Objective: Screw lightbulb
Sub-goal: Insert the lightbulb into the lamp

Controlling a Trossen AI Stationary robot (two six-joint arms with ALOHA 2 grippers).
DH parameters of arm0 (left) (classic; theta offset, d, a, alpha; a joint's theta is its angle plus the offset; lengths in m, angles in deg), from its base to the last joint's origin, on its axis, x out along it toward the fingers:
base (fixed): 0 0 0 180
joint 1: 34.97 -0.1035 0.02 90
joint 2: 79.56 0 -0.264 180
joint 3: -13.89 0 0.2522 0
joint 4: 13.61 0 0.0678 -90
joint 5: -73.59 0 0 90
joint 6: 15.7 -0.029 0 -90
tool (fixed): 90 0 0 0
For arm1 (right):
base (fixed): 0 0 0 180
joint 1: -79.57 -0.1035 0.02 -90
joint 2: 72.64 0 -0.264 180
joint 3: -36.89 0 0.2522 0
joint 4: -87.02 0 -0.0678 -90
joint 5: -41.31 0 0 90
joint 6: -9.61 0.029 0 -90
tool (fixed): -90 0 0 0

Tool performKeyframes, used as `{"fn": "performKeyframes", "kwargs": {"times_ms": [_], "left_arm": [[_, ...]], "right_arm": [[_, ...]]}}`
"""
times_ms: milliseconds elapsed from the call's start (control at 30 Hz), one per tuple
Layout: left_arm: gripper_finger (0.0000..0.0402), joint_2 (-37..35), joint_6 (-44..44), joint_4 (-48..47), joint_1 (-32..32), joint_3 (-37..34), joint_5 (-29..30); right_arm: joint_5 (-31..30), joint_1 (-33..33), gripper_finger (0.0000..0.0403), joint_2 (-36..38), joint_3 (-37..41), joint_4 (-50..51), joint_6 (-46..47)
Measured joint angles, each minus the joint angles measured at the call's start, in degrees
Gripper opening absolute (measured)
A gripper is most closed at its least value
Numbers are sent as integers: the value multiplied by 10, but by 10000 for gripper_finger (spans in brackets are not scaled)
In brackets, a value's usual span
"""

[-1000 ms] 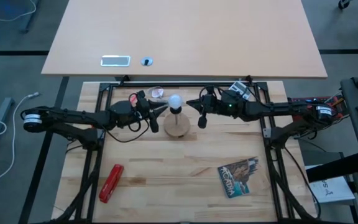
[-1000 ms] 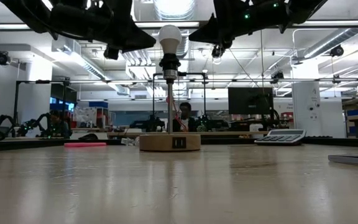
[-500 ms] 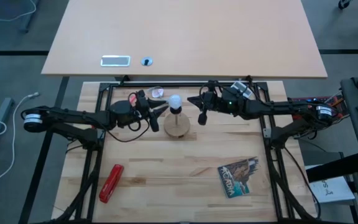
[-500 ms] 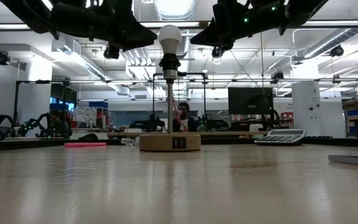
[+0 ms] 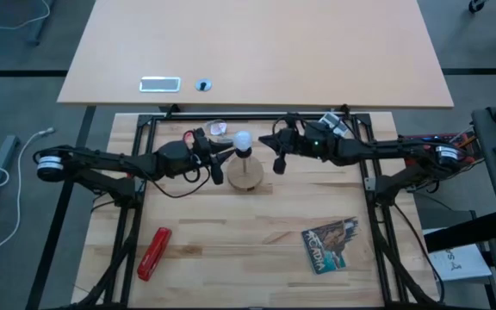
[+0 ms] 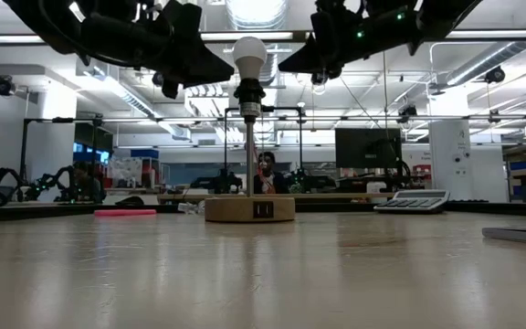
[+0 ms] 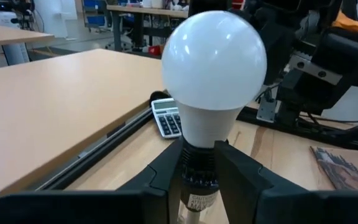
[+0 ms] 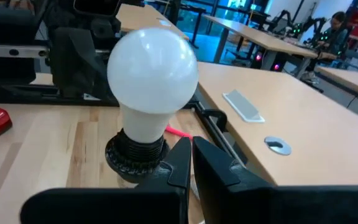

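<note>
Left tool (image 7: 197, 171) spread, fingers (image 7: 160, 171) just short of the black socket (image 7: 196, 168) under the lightbulb (image 7: 214, 65). Lightbulb seated upright in that socket on the round wooden base (image 5: 245, 177), directly between both tools. Right tool (image 8: 190, 163) pressed together, empty, just beside the socket, calculator (image 7: 168, 118) by the right arm on the table (image 5: 248, 232)

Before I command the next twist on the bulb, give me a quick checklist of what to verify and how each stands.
1. Lightbulb seated upright in the black socket: ok.
2. Left gripper astride the socket collar below the bulb: not yet, its tips stop just short; firm grip: no.
3. Right gripper shut, beside the bulb, holding nothing: ok.
4. Wooden base flat on the table: ok.
5. Bulb fully threaded: cannot tell.
</note>
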Motion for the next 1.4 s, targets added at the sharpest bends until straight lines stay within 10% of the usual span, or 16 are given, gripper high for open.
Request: {"fn": "performKeyframes", "kwargs": {"times_ms": [1133, 1400], "left_arm": [[162, 56, -12, -25, -1, 1, 0], [178, 48, -9, -89, -1, -2, 0]], "right_arm": [[44, 0, 15, -27, 0, -8, 36], [-2, 0, 76, -27, 0, -3, 33]]}}
